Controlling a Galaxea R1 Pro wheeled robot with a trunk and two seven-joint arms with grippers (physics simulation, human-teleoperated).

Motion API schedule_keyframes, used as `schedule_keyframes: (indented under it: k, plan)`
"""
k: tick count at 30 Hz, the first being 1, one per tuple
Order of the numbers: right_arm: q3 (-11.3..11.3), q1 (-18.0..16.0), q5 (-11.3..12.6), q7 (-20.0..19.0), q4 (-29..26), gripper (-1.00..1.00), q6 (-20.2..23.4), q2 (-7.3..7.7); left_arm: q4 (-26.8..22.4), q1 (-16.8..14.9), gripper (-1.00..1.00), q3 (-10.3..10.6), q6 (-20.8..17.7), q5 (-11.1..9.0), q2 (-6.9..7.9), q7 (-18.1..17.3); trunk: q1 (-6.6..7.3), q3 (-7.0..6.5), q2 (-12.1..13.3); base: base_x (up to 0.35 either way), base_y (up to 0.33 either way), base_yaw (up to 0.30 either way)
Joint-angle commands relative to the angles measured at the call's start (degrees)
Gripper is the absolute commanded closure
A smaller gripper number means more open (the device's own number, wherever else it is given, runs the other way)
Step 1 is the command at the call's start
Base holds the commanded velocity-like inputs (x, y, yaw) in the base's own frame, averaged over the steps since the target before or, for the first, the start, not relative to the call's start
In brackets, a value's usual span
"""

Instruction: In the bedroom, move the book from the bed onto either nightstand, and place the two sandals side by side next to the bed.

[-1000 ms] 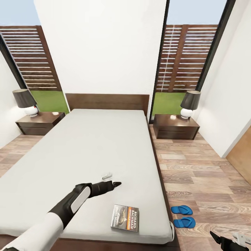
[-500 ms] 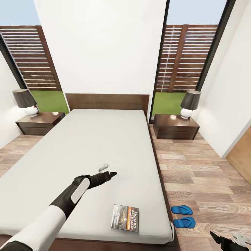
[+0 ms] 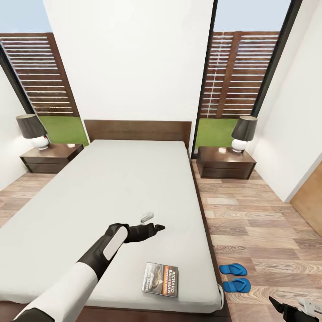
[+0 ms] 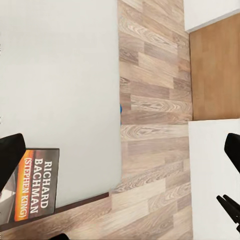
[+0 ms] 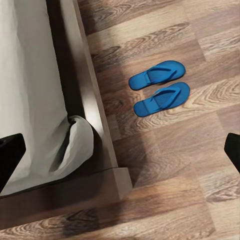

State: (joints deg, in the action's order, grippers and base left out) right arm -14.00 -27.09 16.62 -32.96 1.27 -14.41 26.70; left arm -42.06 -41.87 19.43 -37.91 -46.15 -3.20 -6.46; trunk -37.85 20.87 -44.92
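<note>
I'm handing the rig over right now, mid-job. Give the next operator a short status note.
Left gripper: open, empty, hovering over the bed, short of the book.
Right gripper: low at the robot's right, empty; open or shut cannot be told.
Book: lying flat on the mattress near the foot corner, not yet grasped.
Sandals: side by side on the floor beside the bed; looks done.
Left to do: pick up the book and place it on a nightstand; the right-hand one is nearer.
</note>
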Motion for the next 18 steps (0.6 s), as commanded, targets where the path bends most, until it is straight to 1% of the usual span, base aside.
schedule_keyframes:
  k: [1, 3, 18]
  plan:
    - [-0.07, -0.07, 0.35, -0.35, 0.14, -1.0, -0.09, 0.02, -0.01, -0.04, -1.0, -0.01, -0.19, 0.07, 0.01, -0.09, -0.01, 0.07, -0.06, 0.0, 0.0, 0.0]
    - [-0.07, -0.07, 0.35, -0.35, 0.14, -1.0, -0.09, 0.02, -0.03, -0.05, -1.0, -0.01, -0.22, 0.09, 0.03, 0.04, -0.01, 0.07, -0.06, 0.0, 0.0, 0.0]
    - [-0.08, -0.07, 0.35, -0.52, 0.13, -1.0, -0.09, 0.02, -0.12, -0.04, -1.0, 0.15, -0.23, -0.08, -0.05, 0.04, -3.3, 2.76, -6.07, 0.0, 0.0, 0.0]
